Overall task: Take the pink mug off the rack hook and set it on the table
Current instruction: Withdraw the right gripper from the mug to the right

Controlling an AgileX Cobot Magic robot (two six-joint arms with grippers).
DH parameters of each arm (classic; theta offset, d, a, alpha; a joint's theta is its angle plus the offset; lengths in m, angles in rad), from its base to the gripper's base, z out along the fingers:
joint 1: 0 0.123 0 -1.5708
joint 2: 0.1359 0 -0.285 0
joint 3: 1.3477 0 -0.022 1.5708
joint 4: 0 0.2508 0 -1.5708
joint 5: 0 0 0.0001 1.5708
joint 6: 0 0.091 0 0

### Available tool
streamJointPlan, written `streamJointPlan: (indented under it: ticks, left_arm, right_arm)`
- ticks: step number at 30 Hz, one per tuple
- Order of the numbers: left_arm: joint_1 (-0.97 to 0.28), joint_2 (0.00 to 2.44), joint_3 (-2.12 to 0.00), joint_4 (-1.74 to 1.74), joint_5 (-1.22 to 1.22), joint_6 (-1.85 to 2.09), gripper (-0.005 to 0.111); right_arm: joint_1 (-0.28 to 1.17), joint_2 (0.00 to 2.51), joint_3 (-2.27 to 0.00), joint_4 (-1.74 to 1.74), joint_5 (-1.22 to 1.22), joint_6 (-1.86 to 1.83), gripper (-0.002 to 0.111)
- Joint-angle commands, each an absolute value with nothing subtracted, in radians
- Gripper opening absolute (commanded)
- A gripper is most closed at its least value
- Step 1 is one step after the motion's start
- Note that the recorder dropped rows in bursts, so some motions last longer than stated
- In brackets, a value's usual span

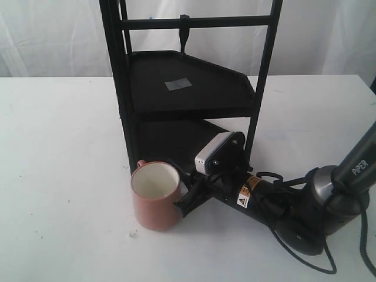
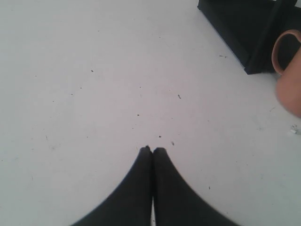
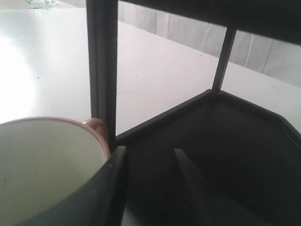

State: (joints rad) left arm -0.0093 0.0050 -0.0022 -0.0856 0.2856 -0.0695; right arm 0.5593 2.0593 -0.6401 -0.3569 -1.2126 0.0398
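Note:
The pink mug (image 1: 154, 202) stands upright on the white table (image 1: 59, 147), just in front of the black rack's left leg, cream inside showing and handle toward the rack. The rack hook (image 1: 184, 35) on the top crossbar is bare. My right gripper (image 1: 191, 191) lies low beside the mug's right side, open; in the right wrist view one of its fingers (image 3: 110, 188) rests along the outside of the mug (image 3: 42, 165), and only the rack's lower shelf shows between the fingers of the gripper (image 3: 149, 151). My left gripper (image 2: 152, 149) is shut over bare table (image 2: 94, 70), with the mug (image 2: 289, 80) off at the picture's edge.
The black two-shelf rack (image 1: 194, 88) stands mid-table right behind the mug; its front post (image 3: 101, 61) rises next to the mug's handle. A grey patch (image 1: 178, 84) lies on the upper shelf. The right arm's forearm, wrist and cables (image 1: 305, 235) fill the front right.

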Motion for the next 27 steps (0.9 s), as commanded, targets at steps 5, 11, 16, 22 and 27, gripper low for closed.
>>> streamJointPlan:
  ticks: [5, 11, 16, 22, 27]
  left_arm:
    - [-0.012, 0.0, 0.0, -0.093, 0.285, -0.071, 0.0]
    - [-0.012, 0.0, 0.0, -0.093, 0.285, -0.071, 0.0]
    - [-0.012, 0.0, 0.0, -0.093, 0.285, -0.071, 0.0]
    - [-0.012, 0.0, 0.0, -0.093, 0.285, -0.071, 0.0]
    - [-0.012, 0.0, 0.0, -0.093, 0.285, -0.071, 0.0]
  right_arm:
    - [0.555, 1.992, -0.582, -0.334, -1.191, 0.022, 0.03]
    - [0.555, 1.886, -0.556, -0.319, -1.025, 0.08, 0.03]
    - [0.555, 1.782, -0.556, -0.309, -0.838, 0.193, 0.03]
    - [0.557, 1.619, -0.574, -0.344, -0.523, 0.427, 0.03]
    - [0.572, 1.51, -0.621, -0.507, -0.267, 0.7, 0.03]
